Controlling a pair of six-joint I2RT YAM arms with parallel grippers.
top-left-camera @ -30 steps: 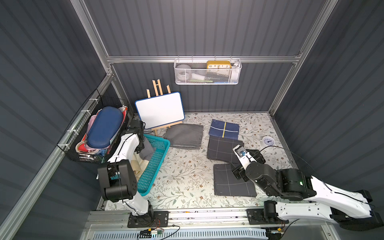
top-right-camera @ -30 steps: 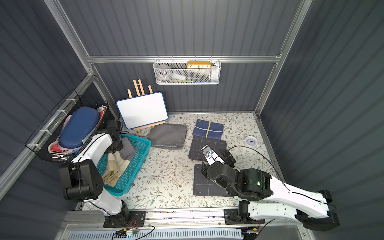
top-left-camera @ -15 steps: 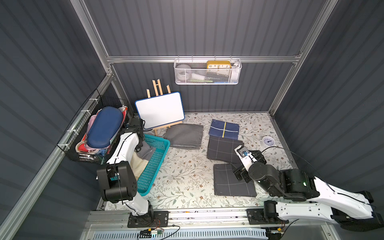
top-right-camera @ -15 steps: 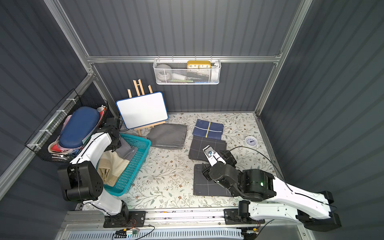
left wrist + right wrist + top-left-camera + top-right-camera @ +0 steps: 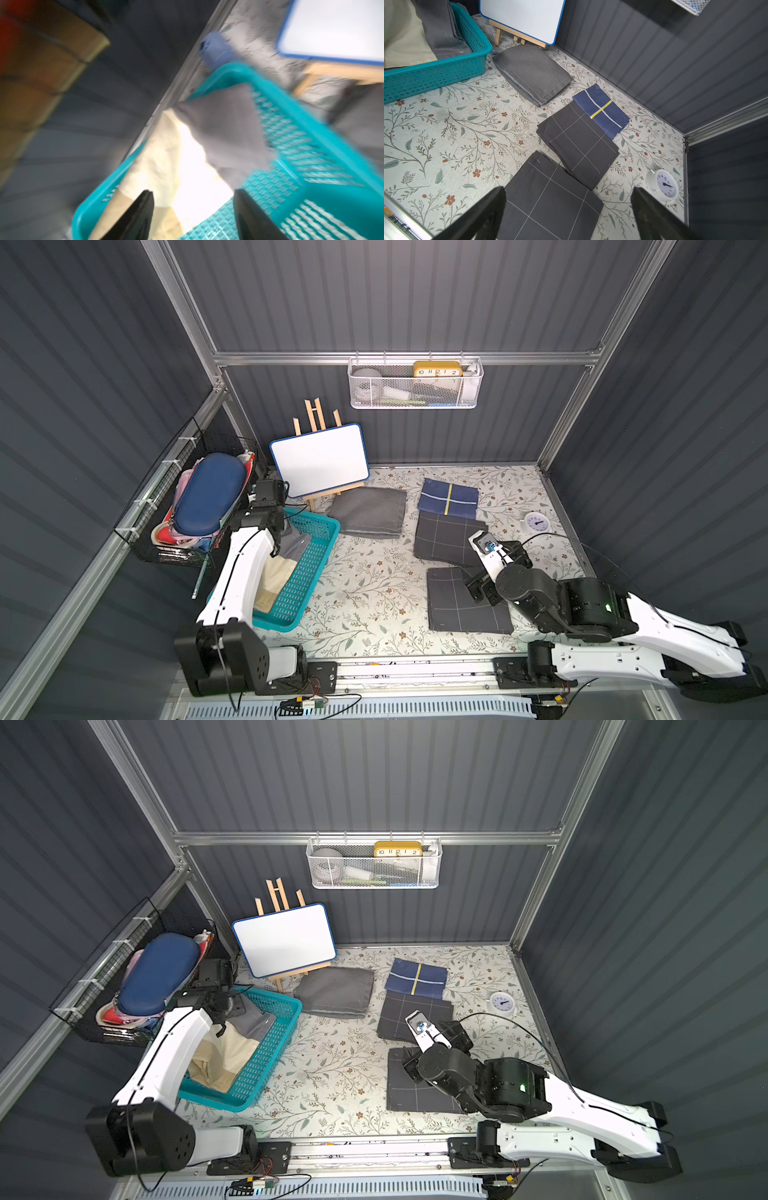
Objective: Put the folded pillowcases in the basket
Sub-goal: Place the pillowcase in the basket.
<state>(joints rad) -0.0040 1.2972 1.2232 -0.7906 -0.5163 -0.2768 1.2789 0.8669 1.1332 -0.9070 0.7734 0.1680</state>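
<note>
The teal basket (image 5: pixel 308 572) (image 5: pixel 266 1060) stands at the table's left. A grey folded pillowcase (image 5: pixel 297 545) (image 5: pixel 254 1023) (image 5: pixel 224 128) lies in its far end, leaning on the wall, on top of a cream cloth (image 5: pixel 276 576) (image 5: pixel 158 145). My left gripper (image 5: pixel 193 192) hovers above the basket's far end, open, with nothing between its fingers; that wrist view is blurred. My right gripper (image 5: pixel 569 189) stands open and holds nothing, above a dark checked folded pillowcase (image 5: pixel 457 605) (image 5: pixel 550 199) near the front right.
More folded cloths lie on the table: a grey one (image 5: pixel 370 512), a navy one with a yellow stripe (image 5: pixel 448 499), a second dark checked one (image 5: pixel 446 537). A whiteboard on an easel (image 5: pixel 320 460), a black wire basket (image 5: pixel 166 547), a white mesh basket (image 5: pixel 415 389) and a small white clock (image 5: pixel 537 524) ring the space.
My left gripper has opened wider over the basket and lifted a little; the grey pillowcase lies loose in the basket. The right arm has barely moved.
</note>
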